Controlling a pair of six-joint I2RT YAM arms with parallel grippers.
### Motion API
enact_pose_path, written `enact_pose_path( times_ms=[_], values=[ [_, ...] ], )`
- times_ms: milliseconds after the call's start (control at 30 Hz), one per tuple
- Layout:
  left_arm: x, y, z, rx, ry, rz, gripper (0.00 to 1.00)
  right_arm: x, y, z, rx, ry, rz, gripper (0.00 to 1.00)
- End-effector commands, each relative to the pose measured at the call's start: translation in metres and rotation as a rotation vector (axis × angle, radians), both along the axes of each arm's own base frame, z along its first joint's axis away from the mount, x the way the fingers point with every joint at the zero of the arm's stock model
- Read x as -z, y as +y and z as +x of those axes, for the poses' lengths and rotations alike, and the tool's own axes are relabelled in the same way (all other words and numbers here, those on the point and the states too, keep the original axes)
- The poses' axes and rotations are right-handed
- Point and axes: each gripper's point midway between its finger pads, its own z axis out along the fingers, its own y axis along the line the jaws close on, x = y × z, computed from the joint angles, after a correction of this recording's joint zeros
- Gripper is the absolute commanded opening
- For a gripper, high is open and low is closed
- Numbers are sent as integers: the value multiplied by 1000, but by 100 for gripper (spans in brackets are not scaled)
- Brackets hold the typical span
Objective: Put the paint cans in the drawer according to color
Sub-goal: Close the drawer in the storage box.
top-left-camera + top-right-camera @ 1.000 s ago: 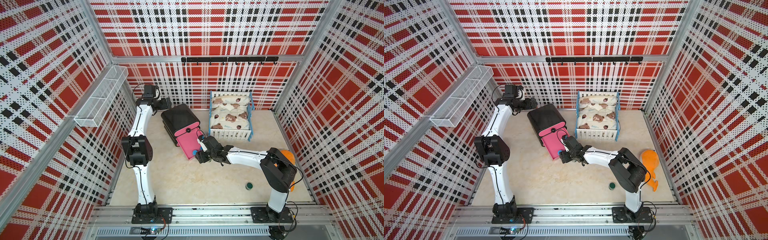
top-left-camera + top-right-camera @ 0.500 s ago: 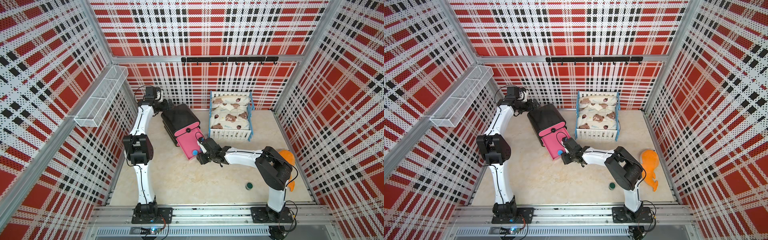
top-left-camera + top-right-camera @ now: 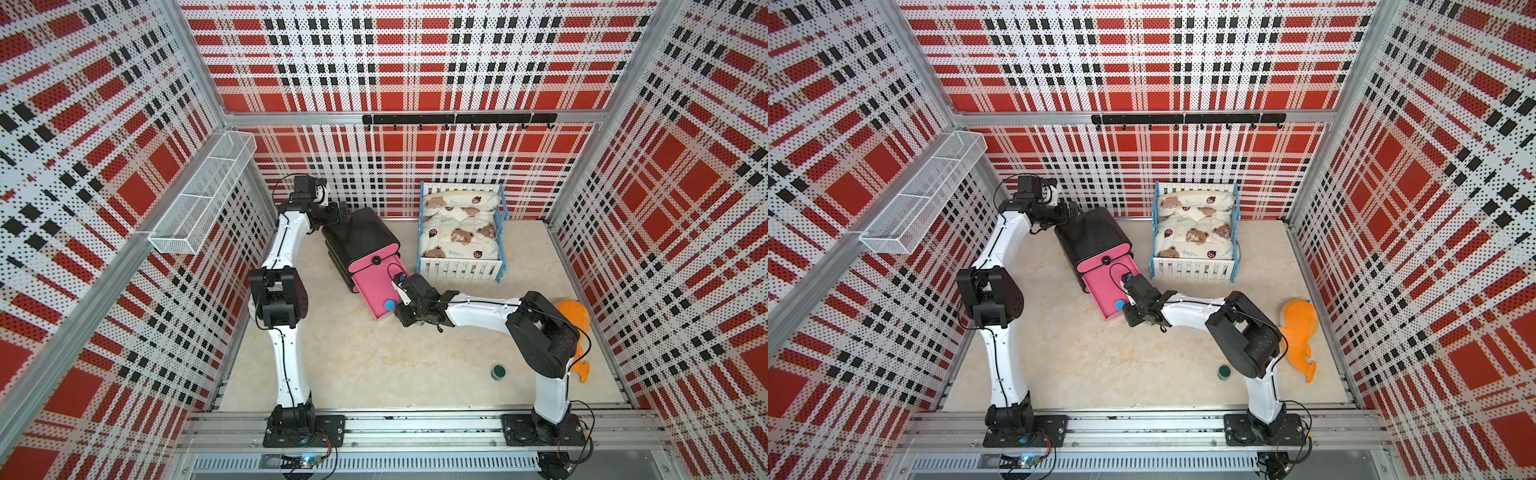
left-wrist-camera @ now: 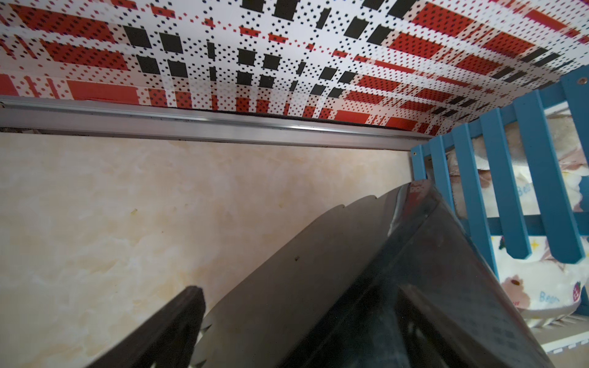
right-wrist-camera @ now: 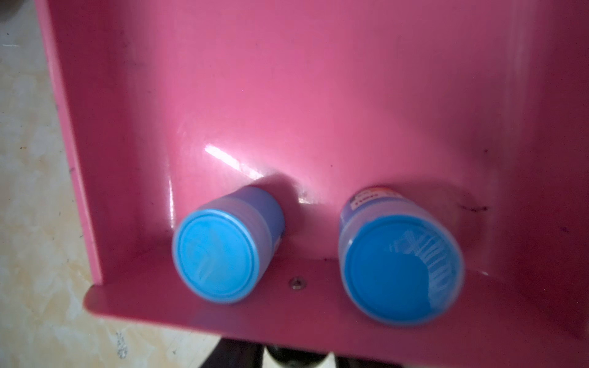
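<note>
Looking like a robot lab test cell: plaid pegboard panels rising behind the toy bed, aluminium base rail carrying the left arm and right arm across the desk from that bed.

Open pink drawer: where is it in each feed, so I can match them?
In both top views: open pink drawer mid-floor, pulled out of the black chest.
Left wrist: not in it; only the chest's black shell.
Right wrist: it fills most of the picture.
Shared landmark: blue-lidded can in the drawer's front corner, top views and right wrist.
</note>
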Motion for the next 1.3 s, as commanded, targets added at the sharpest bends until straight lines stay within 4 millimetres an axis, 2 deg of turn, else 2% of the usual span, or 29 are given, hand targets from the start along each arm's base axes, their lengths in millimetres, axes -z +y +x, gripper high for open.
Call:
enact_pose_path(
  times_ms=[0,333,467,1267],
  values=[
    [4,-8,3,41,-12,-7,99,-21,7,6,-4,-53,19,28],
    [10,-14,-1,67,2,-7,99,-81,7,12,-4,-152,77,25],
    [13,-16,-4,76,8,-7,99,-97,9,15,-4,-185,91,25],
    [21,-35,-24,181,26,-3,99,-98,51,61,-7,-276,108,28]
  ],
)
